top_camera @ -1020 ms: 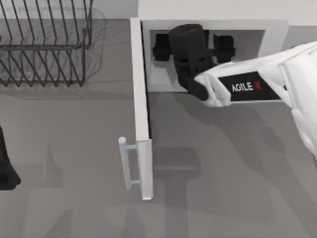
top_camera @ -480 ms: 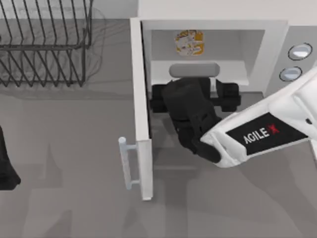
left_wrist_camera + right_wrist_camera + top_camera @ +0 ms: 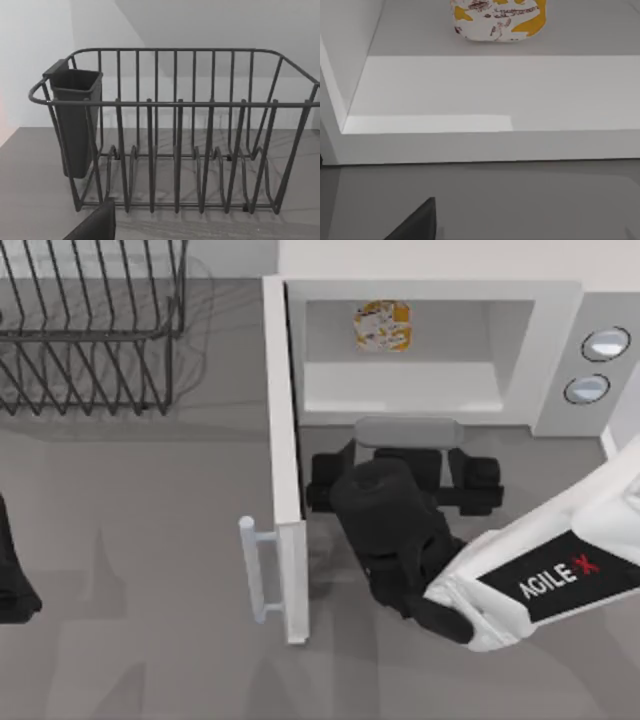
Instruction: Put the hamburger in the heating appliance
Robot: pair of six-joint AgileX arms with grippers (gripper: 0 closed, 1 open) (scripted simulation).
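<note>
So the hamburger (image 3: 381, 326) sits deep in the microwave (image 3: 430, 295) cavity near the back wall, door (image 3: 284, 460) swung open. Right gripper (image 3: 405, 483) hangs just outside the opening, jaws wide and empty. Left arm (image 3: 12, 575) parked at the worktop's left edge

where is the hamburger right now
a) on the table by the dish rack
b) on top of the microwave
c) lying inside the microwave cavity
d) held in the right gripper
c: the hamburger lies on the floor of the microwave cavity toward the back, the door stands open, and the right gripper is outside in front of the opening, apart from it.
</note>
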